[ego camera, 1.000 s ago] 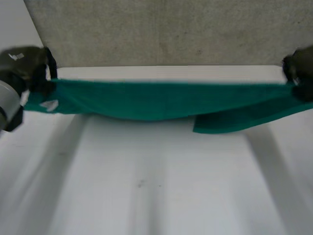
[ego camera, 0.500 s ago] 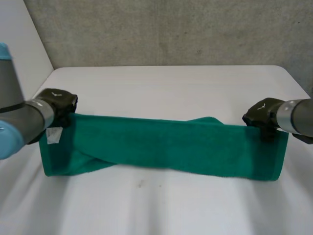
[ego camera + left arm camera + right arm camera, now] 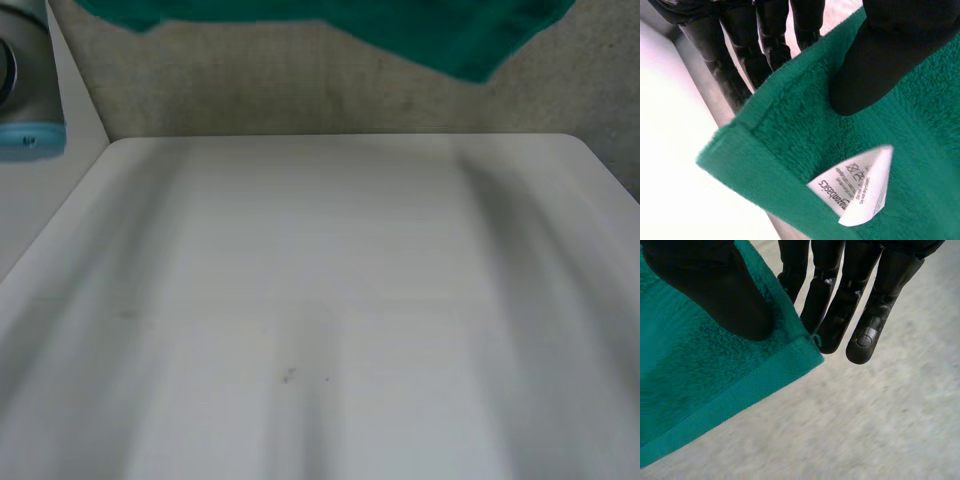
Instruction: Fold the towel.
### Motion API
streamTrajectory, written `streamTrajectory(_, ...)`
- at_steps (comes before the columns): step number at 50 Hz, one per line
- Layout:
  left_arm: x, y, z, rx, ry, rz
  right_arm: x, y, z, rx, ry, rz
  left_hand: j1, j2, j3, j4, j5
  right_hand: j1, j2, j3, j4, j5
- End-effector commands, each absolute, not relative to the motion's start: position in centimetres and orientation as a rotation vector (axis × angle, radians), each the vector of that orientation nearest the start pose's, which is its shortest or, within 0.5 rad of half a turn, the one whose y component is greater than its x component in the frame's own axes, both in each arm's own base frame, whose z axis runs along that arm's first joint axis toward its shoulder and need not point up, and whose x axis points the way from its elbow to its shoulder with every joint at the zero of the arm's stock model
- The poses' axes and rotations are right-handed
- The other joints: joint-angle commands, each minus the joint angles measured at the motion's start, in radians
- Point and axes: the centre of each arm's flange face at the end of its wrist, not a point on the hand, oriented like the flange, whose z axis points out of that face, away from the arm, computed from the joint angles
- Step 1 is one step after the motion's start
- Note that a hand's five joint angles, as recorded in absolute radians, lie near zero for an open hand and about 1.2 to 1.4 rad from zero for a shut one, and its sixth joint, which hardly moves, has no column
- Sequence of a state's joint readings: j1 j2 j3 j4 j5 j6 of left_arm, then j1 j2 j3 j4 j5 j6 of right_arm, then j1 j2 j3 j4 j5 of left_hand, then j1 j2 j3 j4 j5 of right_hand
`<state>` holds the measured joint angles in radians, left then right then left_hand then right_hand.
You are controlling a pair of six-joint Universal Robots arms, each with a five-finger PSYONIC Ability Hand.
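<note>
Up went the towel (image 3: 450, 40) since half a second ago. Back then it hung low, right by the table, with a hand at each end. Now you see only its lower edge at the very top of the head view. It is high above the white table (image 3: 320, 320), in front of the grey wall (image 3: 300, 90). One part on the right side hangs a bit lower than the rest. The left arm (image 3: 25, 90) pokes in beside it (you can see its grey joint and blue cap).

Look at the left wrist view. The left hand (image 3: 875, 65) is pinching the towel close to a corner. Its thumb presses on the side of the cloth that you can see, and its fingers are straight behind the cloth. A small white label (image 3: 860, 185) with tiny print sticks out of the towel's edge, just past the thumb tip.

Now look at the right wrist view. The right hand (image 3: 715, 285) is pinching another corner the same way. Its thumb sits on the cloth, right next to the flat hem (image 3: 755, 385), and its fingers are straight behind the towel's edge. The fingertips reach out past the corner, with the grey wall behind them.
</note>
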<state>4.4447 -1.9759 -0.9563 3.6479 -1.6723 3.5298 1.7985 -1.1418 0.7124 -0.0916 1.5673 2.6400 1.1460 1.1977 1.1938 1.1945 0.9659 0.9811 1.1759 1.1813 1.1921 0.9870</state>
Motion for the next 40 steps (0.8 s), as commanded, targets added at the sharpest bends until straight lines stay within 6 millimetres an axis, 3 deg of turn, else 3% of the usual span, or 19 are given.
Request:
streamTrajectory(1, -22.2, -38.9, 33.2, 0.358, 1.623, -2.563, 22.7, -37.7, 35.5, -0.805, 1.869, -2.63, 0.25, 0.199, 0.202, 0.202, 0.256, 0.415, 0.22, 0.215, 0.204, 0.235)
streamTrajectory(3, -22.3, -38.9, 32.2, 0.369, 1.657, -2.545, 22.8, -37.6, 33.9, -0.836, 1.919, -2.571, 0.25, 0.199, 0.202, 0.202, 0.256, 0.415, 0.22, 0.215, 0.204, 0.235)
streamTrajectory(4, -22.3, -38.9, 29.8, 0.394, 1.741, -2.486, 22.9, -37.5, 32.1, -0.866, 1.971, -2.505, 0.25, 0.199, 0.202, 0.202, 0.256, 0.415, 0.22, 0.215, 0.204, 0.235)
streamTrajectory(7, -22.4, -38.9, 26.5, 0.43, 1.843, -2.406, 23.2, -37.9, 28.8, -0.915, 2.054, -2.394, 0.25, 0.199, 0.202, 0.202, 0.256, 0.415, 0.22, 0.215, 0.204, 0.235)
streamTrajectory(8, -22.4, -38.9, 24.1, 0.453, 1.916, -2.345, 23.3, -38.2, 26.4, -0.933, 2.117, -2.316, 0.25, 0.199, 0.202, 0.202, 0.256, 0.415, 0.22, 0.215, 0.204, 0.235)
streamTrajectory(11, -22.5, -38.6, 20.9, 0.488, 2.009, -2.261, 23.4, -38.7, 22.9, -0.966, 2.217, -2.206, 0.25, 0.199, 0.202, 0.202, 0.256, 0.415, 0.22, 0.215, 0.204, 0.235)
streamTrajectory(12, -22.6, -38.3, 19.1, 0.509, 2.064, -2.207, 23.3, -38.9, 20.4, -0.988, 2.288, -2.116, 0.25, 0.199, 0.202, 0.202, 0.256, 0.415, 0.22, 0.215, 0.204, 0.235)
streamTrajectory(14, -22.6, -38.1, 18.3, 0.519, 2.089, -2.183, 23.3, -38.7, 18.1, -1.02, 2.353, -2.016, 0.25, 0.199, 0.202, 0.202, 0.256, 0.415, 0.22, 0.215, 0.204, 0.235)
streamTrajectory(16, -22.6, -37.0, 15.5, 0.562, 2.176, -2.086, 23.1, -38.2, 15.3, -1.08, 2.453, -1.854, 0.25, 0.199, 0.202, 0.202, 0.256, 0.415, 0.22, 0.215, 0.204, 0.235)
streamTrajectory(17, -22.6, -36.8, 15.0, 0.571, 2.193, -2.064, 23.1, -37.8, 14.8, -1.097, 2.478, -1.807, 0.25, 0.199, 0.202, 0.202, 0.256, 0.415, 0.22, 0.215, 0.204, 0.235)
streamTrajectory(20, -22.2, -35.4, 13.6, 0.608, 2.249, -1.976, 22.6, -36.6, 14.2, -1.144, 2.554, -1.652, 0.25, 0.199, 0.202, 0.202, 0.256, 0.415, 0.22, 0.215, 0.204, 0.235)
streamTrajectory(23, -21.6, -34.1, 13.2, 0.655, 2.274, -1.888, 22.1, -35.4, 14.9, -1.184, 2.596, -1.559, 0.25, 0.199, 0.202, 0.202, 0.256, 0.415, 0.22, 0.215, 0.204, 0.235)
streamTrajectory(27, -20.7, -31.1, 14.3, 0.788, 2.271, -1.724, 21.1, -31.6, 17.8, -1.388, 2.632, -1.393, 0.25, 0.199, 0.202, 0.202, 0.256, 0.415, 0.22, 0.215, 0.204, 0.235)
streamTrajectory(33, -19.2, -25.7, 14.9, 1.005, 2.334, -1.402, 19.1, -26.4, 19.6, -1.694, 2.645, -1.185, 0.25, 0.199, 0.202, 0.202, 0.256, 0.415, 0.22, 0.215, 0.204, 0.235)
streamTrajectory(36, -18.2, -21.9, 16.2, 1.125, 2.385, -1.211, 18.1, -24.7, 19.9, -1.785, 2.65, -1.118, 0.25, 0.199, 0.202, 0.202, 0.256, 0.415, 0.22, 0.215, 0.204, 0.235)
streamTrajectory(40, -18.0, -20.3, 17.3, 1.165, 2.4, -1.169, 17.5, -23.5, 20.4, -1.848, 2.628, -1.12, 0.25, 0.199, 0.202, 0.202, 0.256, 0.415, 0.22, 0.215, 0.204, 0.235)
